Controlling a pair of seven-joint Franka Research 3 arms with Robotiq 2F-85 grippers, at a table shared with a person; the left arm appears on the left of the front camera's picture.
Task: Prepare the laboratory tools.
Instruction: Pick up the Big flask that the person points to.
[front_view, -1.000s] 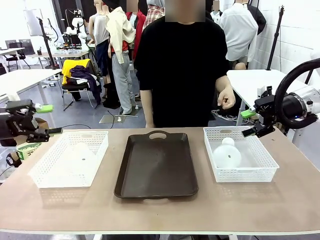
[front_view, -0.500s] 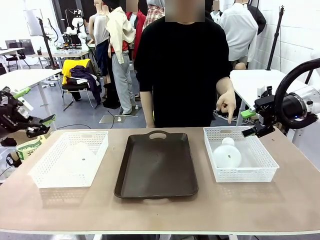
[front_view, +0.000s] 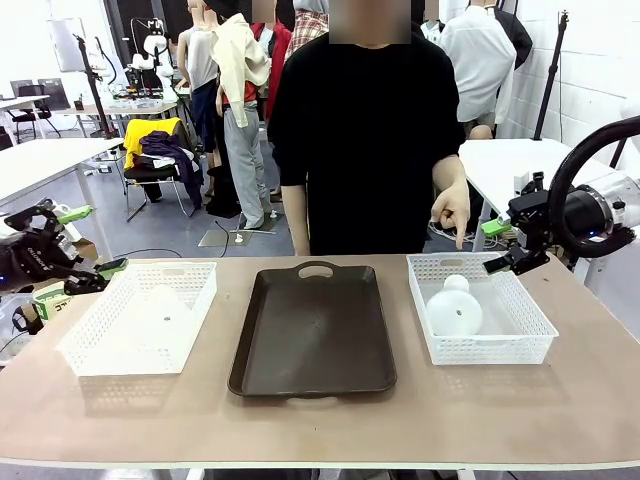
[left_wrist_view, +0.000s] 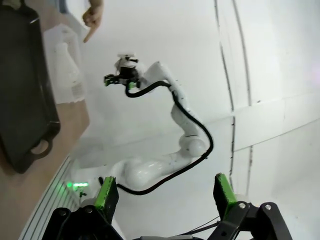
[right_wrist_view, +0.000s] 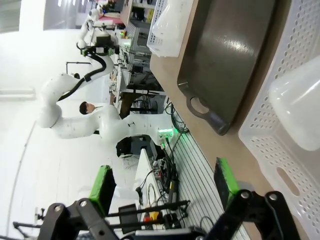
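Front cam sits btwn the arms on the robot's side, facing across the table (front_view: 500, 400) at the person (front_view: 365, 140) opp.; most of the tabletop in shot. Left wrist cam, rolled sideways, looks past the left gripper (left_wrist_view: 164, 187) from off the table's left end twd the far right arm (left_wrist_view: 165, 85). Right wrist cam, also rolled, looks past the right gripper (right_wrist_view: 164, 185), close by the right basket (right_wrist_view: 270, 150). All three catch the brown tray (front_view: 312, 330).
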